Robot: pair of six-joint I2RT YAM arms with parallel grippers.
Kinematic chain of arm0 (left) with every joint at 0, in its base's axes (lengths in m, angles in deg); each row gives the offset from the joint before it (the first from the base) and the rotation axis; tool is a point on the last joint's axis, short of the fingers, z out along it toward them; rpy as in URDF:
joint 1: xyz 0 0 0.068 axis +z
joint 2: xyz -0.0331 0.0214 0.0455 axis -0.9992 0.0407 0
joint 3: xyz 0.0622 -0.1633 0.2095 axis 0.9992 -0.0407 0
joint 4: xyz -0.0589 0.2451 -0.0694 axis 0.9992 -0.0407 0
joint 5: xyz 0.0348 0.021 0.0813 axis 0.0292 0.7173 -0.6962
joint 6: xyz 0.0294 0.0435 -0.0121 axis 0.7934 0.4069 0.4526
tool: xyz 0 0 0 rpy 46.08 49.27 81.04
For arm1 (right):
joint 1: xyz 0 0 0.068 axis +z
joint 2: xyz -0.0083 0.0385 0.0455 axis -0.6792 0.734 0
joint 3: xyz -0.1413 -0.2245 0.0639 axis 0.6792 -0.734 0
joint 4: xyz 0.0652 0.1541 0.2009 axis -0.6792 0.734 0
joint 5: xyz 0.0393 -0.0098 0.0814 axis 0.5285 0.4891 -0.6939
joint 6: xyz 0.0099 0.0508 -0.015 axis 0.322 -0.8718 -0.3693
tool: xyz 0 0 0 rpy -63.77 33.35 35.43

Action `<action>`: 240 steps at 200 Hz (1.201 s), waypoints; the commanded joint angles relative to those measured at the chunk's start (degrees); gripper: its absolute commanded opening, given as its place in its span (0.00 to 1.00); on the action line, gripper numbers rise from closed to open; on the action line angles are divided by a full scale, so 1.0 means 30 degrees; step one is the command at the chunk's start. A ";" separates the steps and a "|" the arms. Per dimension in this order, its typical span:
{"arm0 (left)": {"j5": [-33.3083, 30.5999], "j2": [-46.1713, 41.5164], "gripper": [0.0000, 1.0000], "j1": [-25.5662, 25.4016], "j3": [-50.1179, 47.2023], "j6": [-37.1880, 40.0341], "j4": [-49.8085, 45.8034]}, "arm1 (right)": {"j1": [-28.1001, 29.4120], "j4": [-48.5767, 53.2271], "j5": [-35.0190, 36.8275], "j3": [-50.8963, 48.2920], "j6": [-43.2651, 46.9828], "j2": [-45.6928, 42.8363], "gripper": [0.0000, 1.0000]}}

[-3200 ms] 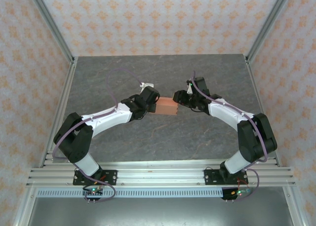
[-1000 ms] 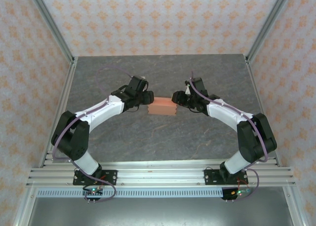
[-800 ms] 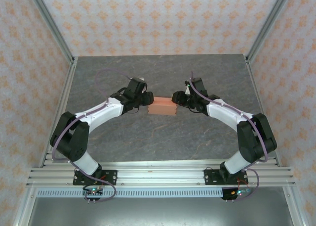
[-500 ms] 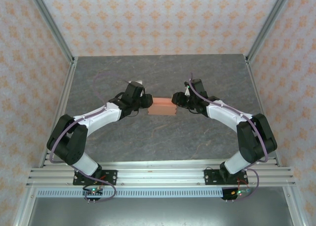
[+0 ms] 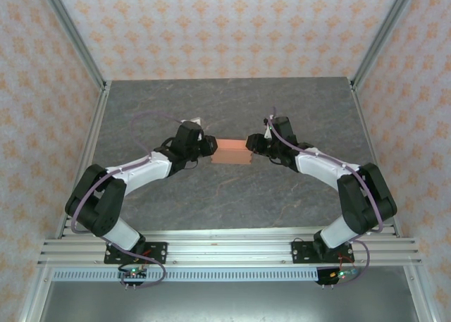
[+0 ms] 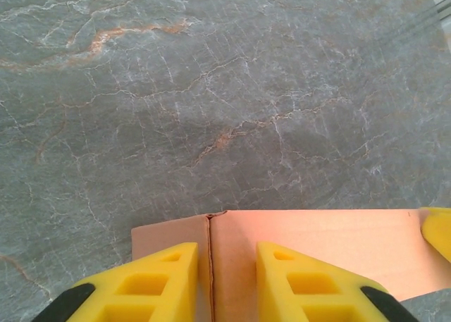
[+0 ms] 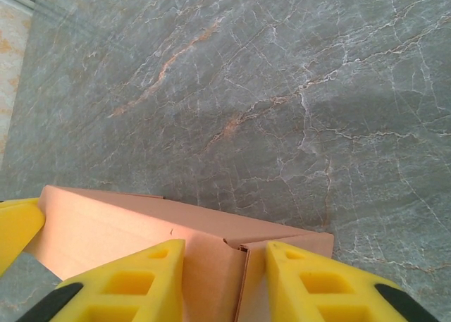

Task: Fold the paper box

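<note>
Top external view: paper box [image 5: 231,151] flat on the grey marbled table [image 5: 232,103], about mid-table, long side running across, one end toward each arm. Closed up into a low rectangular block rather than spread as an open sheet, so probably late in the fold, with the end flaps left to settle. Left wrist view: salmon top face with a crease [image 6: 210,230] near the left end and a short, slightly darker flap [image 6: 169,230] beyond it. Right wrist view: a seam [image 7: 243,255] near the right end, with a small step where one panel overlaps the next. Looks light and thin-walled: stiff along the folds, soft across the broad faces, easy to dent or spring open, and smooth enough to skate over the stone. Best taken at the ends and along the folded edges with a light squeeze, never on the middle of a face. Left gripper [image 5: 209,147] at the left end, yellow fingers [image 6: 162,273] a narrow gap apart astride the crease, nothing visibly clamped between them; touching the card or just above it, cannot tell. Right gripper [image 5: 251,146] at the opposite end, fingers [image 7: 310,273] likewise narrowly parted astride the seam, contact equally unclear. Beyond, patterned walls [image 5: 225,26] and the aluminium rail [image 5: 225,248] carrying both bases.
</note>
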 commanded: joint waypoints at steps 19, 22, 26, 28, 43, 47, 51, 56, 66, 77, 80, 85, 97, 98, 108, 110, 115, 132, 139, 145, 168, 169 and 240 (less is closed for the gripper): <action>0.1884 0.0444 0.24 0.0696 -0.1312 -0.1109 -0.1064 | -0.0171 0.2396 0.0753 -0.1272 0.0567 0.0634 0.30; 0.2028 0.0426 0.24 0.0715 -0.1303 -0.1155 -0.0978 | -0.0169 0.2384 0.0745 -0.1258 0.0584 0.0641 0.30; 0.2162 0.0409 0.24 0.0770 -0.1259 -0.1194 -0.0955 | -0.0160 0.2390 0.0722 -0.1243 0.0587 0.0650 0.30; 0.2254 0.0404 0.24 0.0806 -0.1247 -0.1223 -0.0917 | -0.0179 0.2381 0.0708 -0.1228 0.0590 0.0644 0.29; 0.2760 0.0218 0.28 0.1006 -0.1221 -0.1404 -0.0521 | -0.0199 0.2420 0.0678 -0.1184 0.0657 0.0674 0.29; 0.2799 0.0114 0.31 0.1057 -0.1175 -0.1406 -0.0510 | -0.0189 0.2432 0.0685 -0.1157 0.0663 0.0720 0.29; 0.2802 0.0042 0.35 0.1081 -0.1132 -0.1382 -0.0565 | -0.0209 0.2413 0.0667 -0.1111 0.0674 0.0713 0.29; 0.2795 -0.0105 0.40 0.1101 -0.1018 -0.1303 -0.0668 | -0.0211 0.2461 0.0674 -0.1098 0.0693 0.0722 0.29; 0.2708 -0.0335 0.47 0.1159 -0.0750 -0.1096 -0.1016 | -0.0188 0.2513 0.0657 -0.0967 0.0696 0.0742 0.29; 0.2672 -0.0628 0.51 0.1260 -0.0554 -0.0915 -0.1231 | -0.0214 0.2582 0.0663 -0.0885 0.0726 0.0708 0.29; 0.2709 -0.0711 0.52 0.1288 -0.0527 -0.0867 -0.1259 | -0.0214 0.2605 0.0664 -0.0876 0.0721 0.0728 0.29; 0.2741 -0.0791 0.52 0.1330 -0.0467 -0.0852 -0.1344 | -0.0202 0.2655 0.0664 -0.0855 0.0762 0.0711 0.29; 0.2995 -0.0972 0.53 0.1461 -0.0364 -0.0764 -0.1438 | -0.0208 0.2785 0.0729 -0.0759 0.0796 0.0672 0.29; 0.3016 -0.0974 0.53 0.1491 -0.0364 -0.0764 -0.1430 | -0.0196 0.2787 0.0740 -0.0752 0.0796 0.0672 0.29; 0.3263 -0.0975 0.54 0.1532 -0.0385 -0.0792 -0.1367 | -0.0195 0.2812 0.0762 -0.0718 0.0801 0.0668 0.29; 0.3328 -0.0938 0.53 0.1539 -0.0391 -0.0793 -0.1342 | -0.0202 0.2809 0.0776 -0.0702 0.0805 0.0671 0.29; 0.3491 -0.0891 0.53 0.1551 -0.0415 -0.0835 -0.1292 | -0.0188 0.2844 0.0774 -0.0687 0.0847 0.0679 0.29; 0.3890 -0.0658 0.48 0.1616 -0.0631 -0.1062 -0.0961 | -0.0205 0.2846 0.0742 -0.0626 0.0797 0.0704 0.29; 0.3998 -0.0516 0.45 0.1625 -0.0733 -0.1157 -0.0846 | -0.0192 0.2846 0.0752 -0.0613 0.0814 0.0730 0.29; 0.4034 -0.0413 0.42 0.1610 -0.0883 -0.1275 -0.0744 | -0.0197 0.2846 0.0732 -0.0599 0.0798 0.0707 0.29; 0.4292 -0.0018 0.32 0.1648 -0.1494 -0.1661 -0.0101 | -0.0211 0.2873 0.0680 -0.0598 0.0827 0.0725 0.29; 0.4294 0.0002 0.31 0.1643 -0.1515 -0.1667 -0.0088 | -0.0198 0.2875 0.0687 -0.0613 0.0826 0.0742 0.29; 0.4269 0.0664 0.23 0.1656 -0.3379 -0.2316 0.1436 | -0.1530 0.1746 -0.2414 -0.1865 0.0244 0.0536 0.33</action>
